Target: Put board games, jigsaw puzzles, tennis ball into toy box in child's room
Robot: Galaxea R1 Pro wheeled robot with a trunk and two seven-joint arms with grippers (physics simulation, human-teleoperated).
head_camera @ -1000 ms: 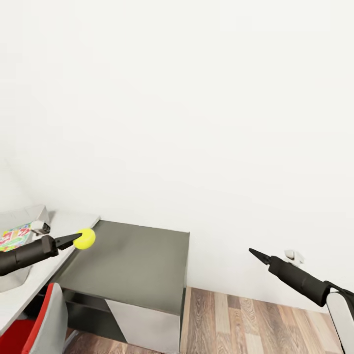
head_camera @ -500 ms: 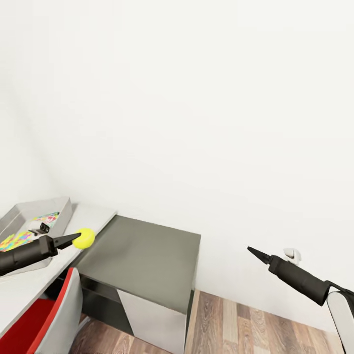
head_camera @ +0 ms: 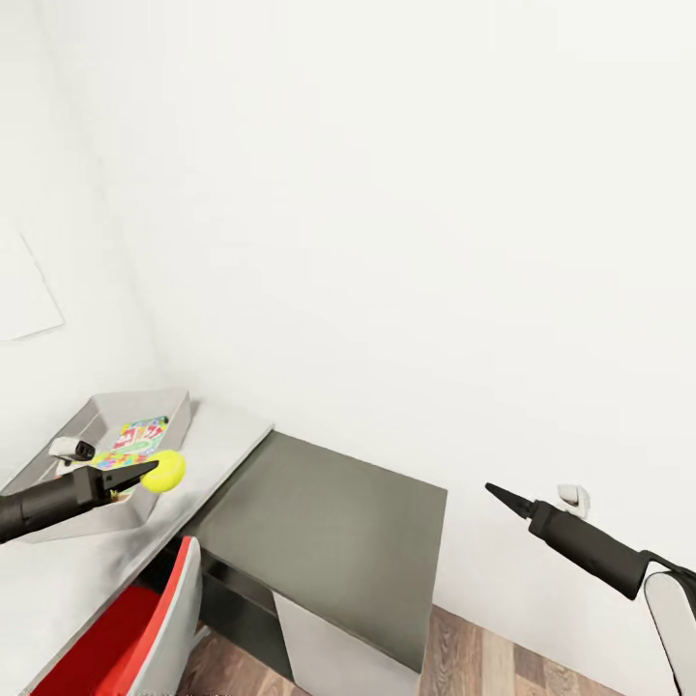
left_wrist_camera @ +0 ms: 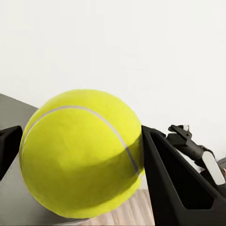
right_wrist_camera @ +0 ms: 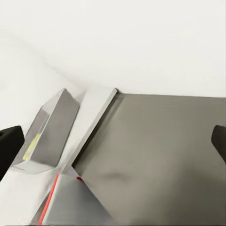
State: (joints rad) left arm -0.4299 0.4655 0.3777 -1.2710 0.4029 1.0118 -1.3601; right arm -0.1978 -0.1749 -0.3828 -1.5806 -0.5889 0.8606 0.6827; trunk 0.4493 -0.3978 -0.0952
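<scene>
My left gripper is shut on the yellow tennis ball, held in the air at the right end of the grey toy box. The ball sits between the black fingers in the left wrist view. The toy box stands on the pale table, and a flat multicoloured toy lies inside it. The right wrist view also takes in the toy box. My right gripper hangs open and empty far to the right, above the floor. The bed is out of view.
The table's lower dark grey end unit lies between my arms, against the white wall. A red and grey chair stands at the table's front edge. The right arm's wrist camera is behind the right gripper. Wood floor shows at the lower right.
The whole view has swung left, bringing the toy box and table further into the picture. The ball stays in my left gripper and is now at the box's end. The right arm holds its pose.
</scene>
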